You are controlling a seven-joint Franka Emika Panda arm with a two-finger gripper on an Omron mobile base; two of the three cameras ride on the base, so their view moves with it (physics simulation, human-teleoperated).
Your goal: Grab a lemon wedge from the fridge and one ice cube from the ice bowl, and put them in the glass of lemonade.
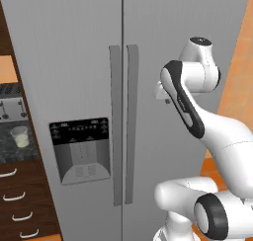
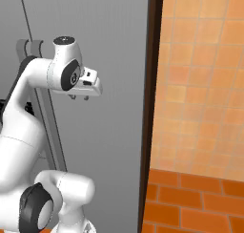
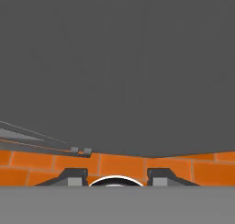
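The grey two-door fridge (image 1: 74, 62) stands with both doors closed; its long vertical handles (image 1: 123, 121) meet at the middle, and the black dispenser panel (image 1: 81, 148) is on the left door. My gripper (image 2: 78, 98) hangs close in front of the right door, pointing down, open with nothing between its fingertips (image 3: 73, 176). The hand view takes in the grey door (image 3: 119, 67) and the handles' lower ends (image 3: 79, 150). The glass of lemonade (image 1: 20, 136) stands on the counter far left. The lemon wedge, ice cube and ice bowl are out of view.
A silver toaster (image 1: 10, 104) sits behind the glass. Dark wood drawers (image 1: 17, 200) lie below that counter. A dark wood panel (image 2: 151, 108) borders the fridge's right side, then an orange tiled wall (image 2: 200, 84) and brick floor (image 2: 190, 198).
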